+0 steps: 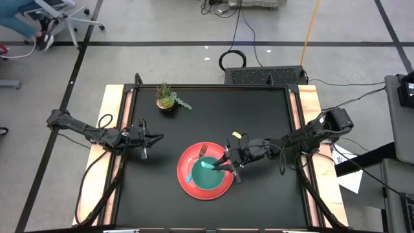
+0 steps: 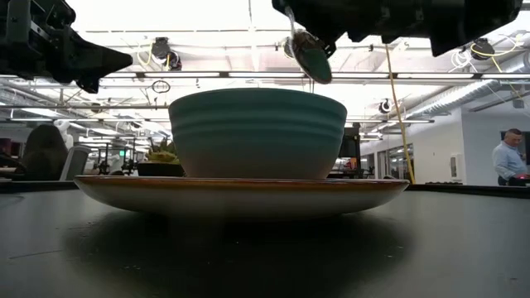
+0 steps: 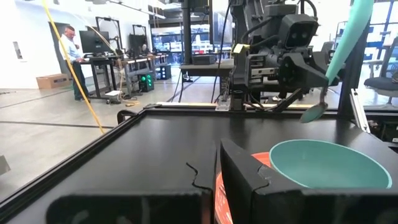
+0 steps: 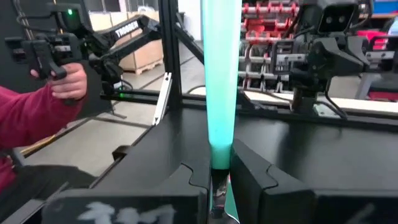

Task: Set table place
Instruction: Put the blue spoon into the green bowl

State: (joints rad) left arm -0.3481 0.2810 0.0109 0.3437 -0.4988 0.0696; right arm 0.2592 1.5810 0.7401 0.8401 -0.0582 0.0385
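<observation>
A teal bowl (image 1: 208,176) stands on a red plate (image 1: 187,184) near the middle of the black table (image 1: 259,110). A fork (image 1: 202,151) lies on the plate's far part, beside the bowl. My right gripper (image 1: 231,160) hovers over the bowl's right rim, shut on a spoon (image 3: 323,93) with a light-teal handle. The spoon's metal bowl end (image 2: 311,56) hangs just above the teal bowl (image 2: 257,132). My left gripper (image 1: 146,137) waits at the table's left side, shut and holding nothing. My right gripper pinches the spoon between its two fingers at the lower end of the teal handle (image 4: 219,158), where it meets the metal neck. The fingers come in level from the table's right. The handle stands up past the fingers, the bowl end (image 3: 314,113) hangs below, clear of everything.
A small potted plant (image 1: 167,98) stands at the table's far left. Pale wooden strips (image 1: 111,123) run along the two short sides. Beyond the table a person's hand (image 4: 62,81) in a red sleeve holds a controller.
</observation>
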